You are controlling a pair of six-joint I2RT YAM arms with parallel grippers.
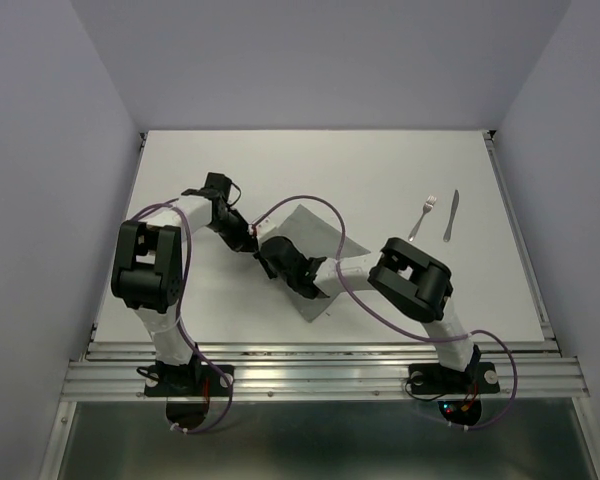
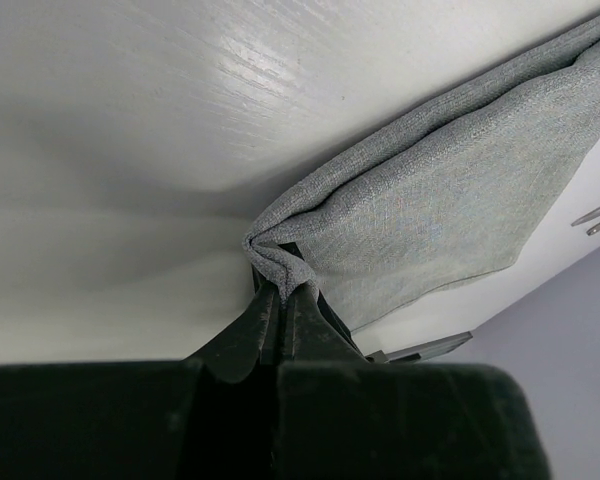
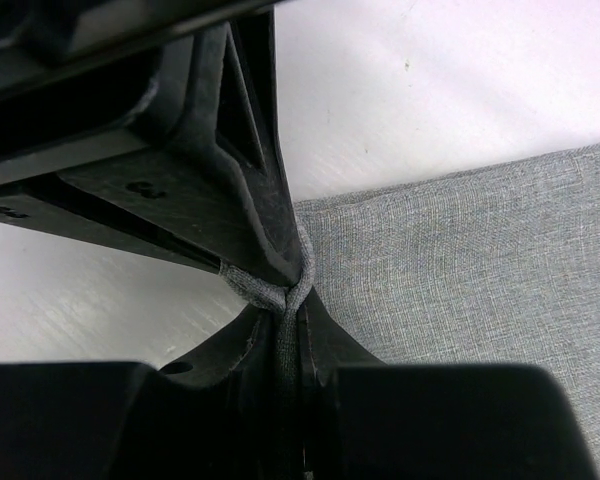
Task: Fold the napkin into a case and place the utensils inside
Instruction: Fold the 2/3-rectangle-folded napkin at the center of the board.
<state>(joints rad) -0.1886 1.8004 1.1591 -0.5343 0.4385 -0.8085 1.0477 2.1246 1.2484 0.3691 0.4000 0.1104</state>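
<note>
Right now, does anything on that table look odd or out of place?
Oddly crowded: the left gripper and right gripper pinch the same crumpled napkin corner, tips crowded together. The fork and knife lie tidy, apart from it.

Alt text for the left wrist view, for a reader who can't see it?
The left arm's black pincer is shut on a bunched corner of the thin mid-grey cloth napkin, seen close up. From there the napkin spreads up and to the right over the white table.
</note>
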